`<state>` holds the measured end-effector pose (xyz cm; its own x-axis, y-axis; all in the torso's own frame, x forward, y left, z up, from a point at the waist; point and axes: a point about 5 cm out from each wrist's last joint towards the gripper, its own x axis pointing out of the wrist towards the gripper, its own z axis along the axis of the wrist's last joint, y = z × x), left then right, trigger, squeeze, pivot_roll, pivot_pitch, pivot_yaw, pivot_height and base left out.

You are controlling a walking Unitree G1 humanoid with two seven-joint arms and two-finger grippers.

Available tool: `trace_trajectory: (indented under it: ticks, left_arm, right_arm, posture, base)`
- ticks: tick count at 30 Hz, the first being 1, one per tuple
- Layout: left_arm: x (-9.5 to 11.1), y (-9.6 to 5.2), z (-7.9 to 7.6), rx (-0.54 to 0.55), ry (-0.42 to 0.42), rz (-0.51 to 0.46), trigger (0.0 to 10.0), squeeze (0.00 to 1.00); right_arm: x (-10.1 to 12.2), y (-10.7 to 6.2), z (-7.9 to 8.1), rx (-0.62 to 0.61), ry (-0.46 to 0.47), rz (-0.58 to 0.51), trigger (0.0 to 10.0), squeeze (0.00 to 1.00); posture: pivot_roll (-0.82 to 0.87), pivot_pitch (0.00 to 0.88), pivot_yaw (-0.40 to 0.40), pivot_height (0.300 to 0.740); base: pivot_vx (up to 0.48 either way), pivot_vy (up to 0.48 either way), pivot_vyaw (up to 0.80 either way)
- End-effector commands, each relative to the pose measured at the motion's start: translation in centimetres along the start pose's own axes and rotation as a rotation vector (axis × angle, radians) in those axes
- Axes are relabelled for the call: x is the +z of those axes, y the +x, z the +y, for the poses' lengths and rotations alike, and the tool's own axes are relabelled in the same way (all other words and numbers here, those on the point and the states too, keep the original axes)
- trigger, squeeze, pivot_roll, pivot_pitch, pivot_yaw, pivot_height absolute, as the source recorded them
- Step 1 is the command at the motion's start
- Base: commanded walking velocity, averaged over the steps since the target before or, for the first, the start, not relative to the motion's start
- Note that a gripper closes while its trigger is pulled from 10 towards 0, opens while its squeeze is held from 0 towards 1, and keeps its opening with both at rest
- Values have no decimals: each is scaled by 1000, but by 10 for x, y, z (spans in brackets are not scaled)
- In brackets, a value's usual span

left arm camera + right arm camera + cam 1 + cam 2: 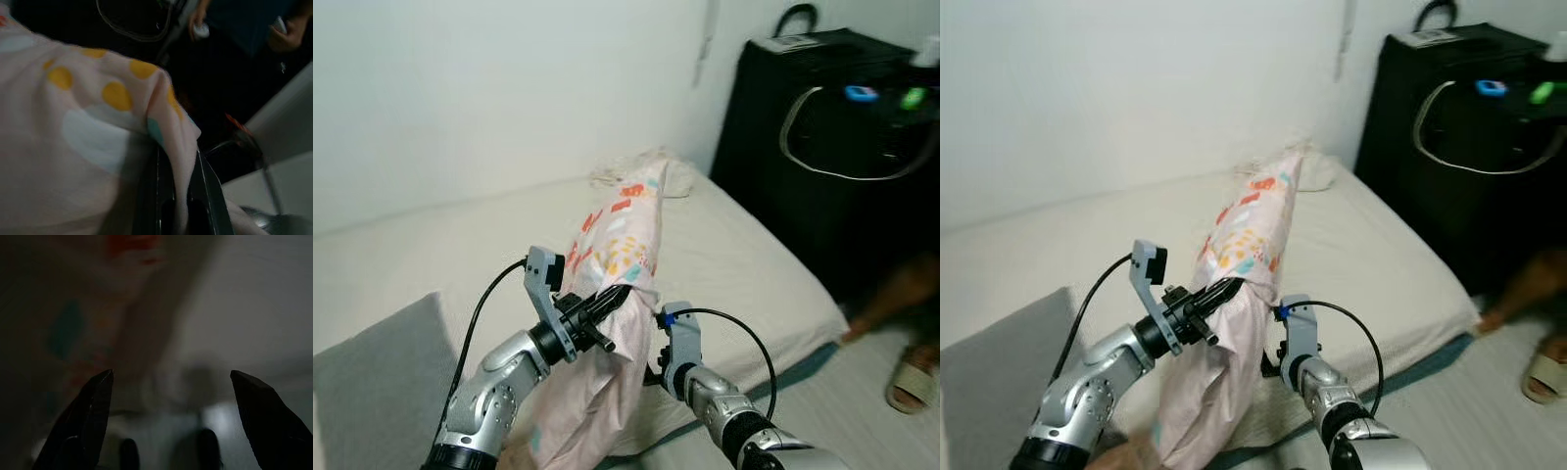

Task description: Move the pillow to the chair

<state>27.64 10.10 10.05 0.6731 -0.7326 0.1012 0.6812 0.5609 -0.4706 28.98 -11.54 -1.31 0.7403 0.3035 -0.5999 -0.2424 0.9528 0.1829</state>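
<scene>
Pillow (612,294), a long soft pale-pink cushion with multicoloured patches, stands on end above the white mattress (744,264), its wrinkled fabric pinched between the closed left gripper (619,295), while the right gripper (171,396) gapes wide beside it, empty.

Bed (744,264) with pillow (617,245), grey cushion (382,377)

The pillow (607,284) is pale pink with spots of yellow, red and light blue. The mattress (744,264) is cream white. The cushion (382,377) is grey. The cabinet (832,147) is black, the wall (489,88) white.
</scene>
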Motion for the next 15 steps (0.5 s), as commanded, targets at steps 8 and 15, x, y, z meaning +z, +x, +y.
trace_trajectory:
  ticks: [8,15]
  left_arm:
    - [-60,-26,23,122,11,239,10000,0]
    - [-101,-53,45,320,-13,405,10000,0]
  right_arm:
    - [-16,-3,-3,-20,-6,59,10000,0]
    - [-25,-5,-3,-25,-16,86,10000,0]
  posture:
    - [-109,37,4,740]
    - [-109,40,7,740]
  base:
    - [0,0,-316]
    - [0,0,0]
